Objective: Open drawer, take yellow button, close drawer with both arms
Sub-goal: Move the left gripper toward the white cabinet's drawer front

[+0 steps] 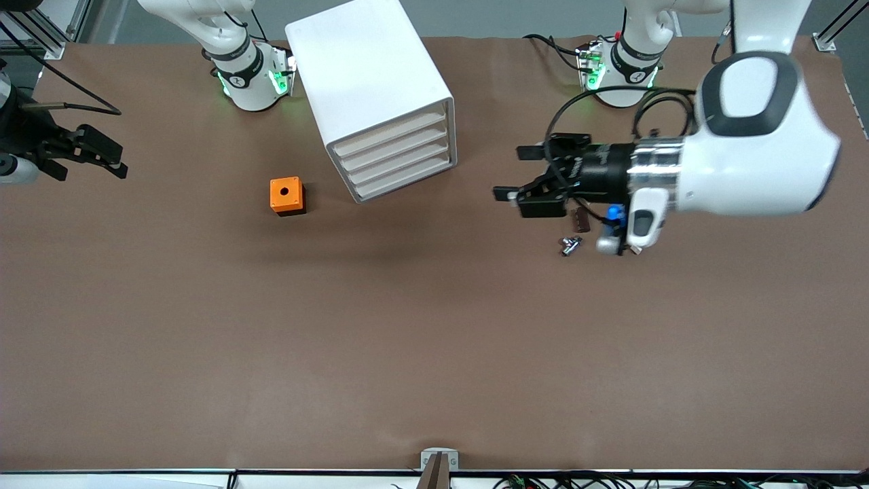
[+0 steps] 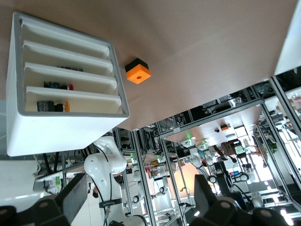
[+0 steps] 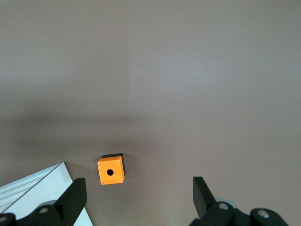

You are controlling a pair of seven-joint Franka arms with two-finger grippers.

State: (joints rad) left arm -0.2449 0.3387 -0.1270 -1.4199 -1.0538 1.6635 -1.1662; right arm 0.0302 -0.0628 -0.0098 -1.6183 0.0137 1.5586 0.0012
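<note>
We log the table (image 1: pixel 434 353) first: brown, carrying a white four-drawer cabinet (image 1: pixel 380 102) set at an angle between the two arm bases. All four drawers look closed, so we judge the task to be at its first step, the approach to open a drawer.

Left arm: its tool (image 1: pixel 519 173) hangs over the table toward the left arm's end, just beside the cabinet and level with the drawer fronts, fingers spread apart and holding nothing. Right arm: its tool (image 1: pixel 102 151) waits at the right arm's end of the table, fingers apart and empty.

Orange box (image 1: pixel 287 195) with a round hole: stands on the table beside the cabinet, toward the right arm's end. Not the task's object.

Small parts: a metallic piece (image 1: pixel 570 244) and a dark piece (image 1: pixel 582 219) lie on the table under the left wrist.

Button: not identified for certain. In the left wrist view we see through the drawer fronts to small items inside; one drawer (image 2: pixel 70 92) holds a dark item with a red-orange end, the next holds a dark part with an orange edge. Which one is the button we cannot tell.

Next move, in our judgement: the left tool must line up with the lip of the right drawer front, hook or pinch it, and pull straight out along the cabinet's skewed axis.
</note>
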